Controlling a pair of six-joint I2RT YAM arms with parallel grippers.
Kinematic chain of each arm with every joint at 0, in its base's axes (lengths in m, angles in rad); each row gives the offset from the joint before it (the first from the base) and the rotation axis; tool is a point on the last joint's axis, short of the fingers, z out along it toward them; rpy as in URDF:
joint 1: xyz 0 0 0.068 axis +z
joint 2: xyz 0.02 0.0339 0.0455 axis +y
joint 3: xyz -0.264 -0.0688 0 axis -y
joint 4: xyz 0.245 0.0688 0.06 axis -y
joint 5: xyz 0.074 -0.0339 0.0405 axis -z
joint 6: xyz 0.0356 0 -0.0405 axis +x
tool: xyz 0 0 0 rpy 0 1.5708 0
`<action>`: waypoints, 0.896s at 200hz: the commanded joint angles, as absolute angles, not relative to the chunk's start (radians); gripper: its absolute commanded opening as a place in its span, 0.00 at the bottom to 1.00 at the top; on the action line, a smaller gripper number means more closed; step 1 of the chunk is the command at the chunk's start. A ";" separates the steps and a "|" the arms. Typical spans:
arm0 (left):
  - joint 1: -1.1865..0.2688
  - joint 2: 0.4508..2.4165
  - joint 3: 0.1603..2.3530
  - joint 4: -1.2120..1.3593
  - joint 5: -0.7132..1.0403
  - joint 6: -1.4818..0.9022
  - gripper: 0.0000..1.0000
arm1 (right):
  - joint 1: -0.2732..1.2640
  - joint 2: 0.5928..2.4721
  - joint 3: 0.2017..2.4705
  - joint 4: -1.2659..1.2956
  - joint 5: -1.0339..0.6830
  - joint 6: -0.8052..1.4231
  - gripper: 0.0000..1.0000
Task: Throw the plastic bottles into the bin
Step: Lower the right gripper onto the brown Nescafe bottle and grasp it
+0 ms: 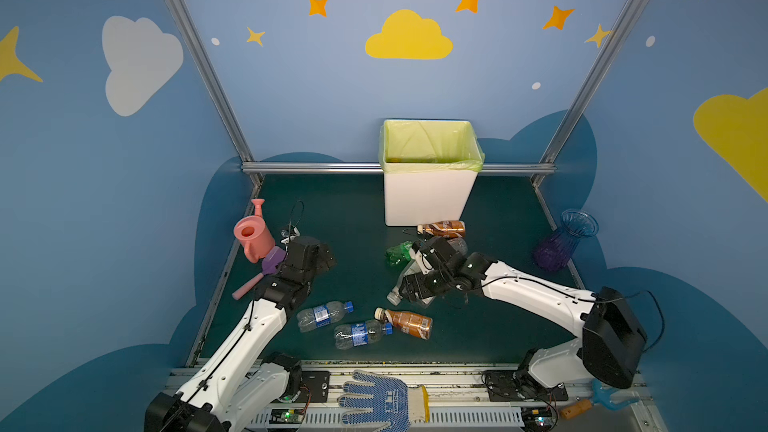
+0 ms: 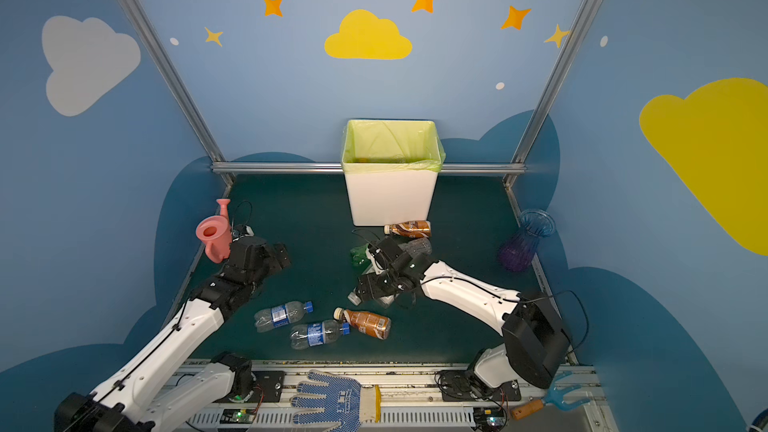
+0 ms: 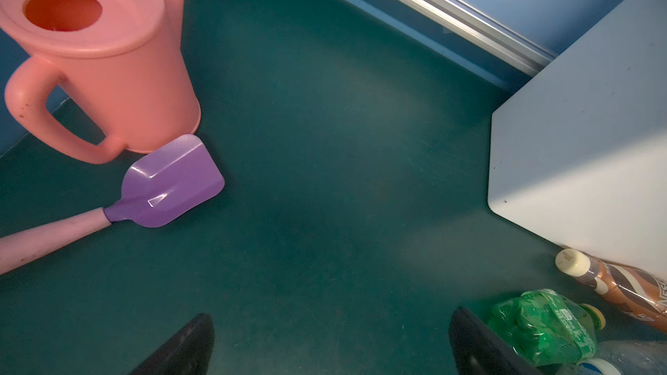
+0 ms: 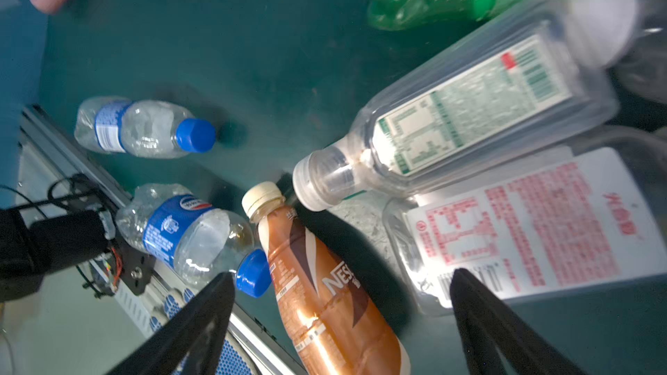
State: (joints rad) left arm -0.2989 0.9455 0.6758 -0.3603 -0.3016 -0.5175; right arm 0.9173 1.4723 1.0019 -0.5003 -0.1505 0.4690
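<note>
Left arm is stretched low over the table (image 1: 353, 209), off to the left of the bin (image 1: 428, 201) and nearer me. The left hand (image 3: 332, 346) is level, fingers spread wide, with nothing between them but bare green mat.

Right arm is bent across in front of the bin, wrist tipped down and turned back my way. The right hand (image 4: 341, 274) hangs over the bottle heap, fingers wide apart, gripping nothing.

Now the labels. Under the right hand I see the brown bottle (image 4: 325, 294) with a cream cap. I read white letters "NES"; the rest curls out of sight. Beside it, nearer the bin, lies the red-print bottle (image 4: 534, 225), flat and clear, its characters too blurred for me. The green-label bottle (image 4: 469, 110) lies across it, print unreadable.

Further from the bin, towards me, are a water bottle (image 4: 144, 128) and its twin water bottle (image 4: 187, 232). Both have blue caps and blue labels, and the twin has an oval logo too small to read.

A second brown bottle (image 1: 442, 227) lies right at the bin's front wall, with the crushed green bottle (image 1: 397, 253) just in front of it. Every one of these is on the table, outside the bin.
</note>
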 commanded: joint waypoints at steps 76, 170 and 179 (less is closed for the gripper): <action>-0.284 0.942 0.674 -0.392 -0.305 -0.525 1.00 | 1.084 1.675 1.185 -0.788 -0.098 0.190 0.83; -0.279 0.928 0.675 -0.412 -0.301 -0.525 1.00 | 1.127 1.833 1.268 -0.909 0.004 0.140 0.75; -0.277 0.929 0.675 -0.413 -0.302 -0.523 1.00 | 1.129 1.840 1.271 -0.911 0.006 0.135 0.73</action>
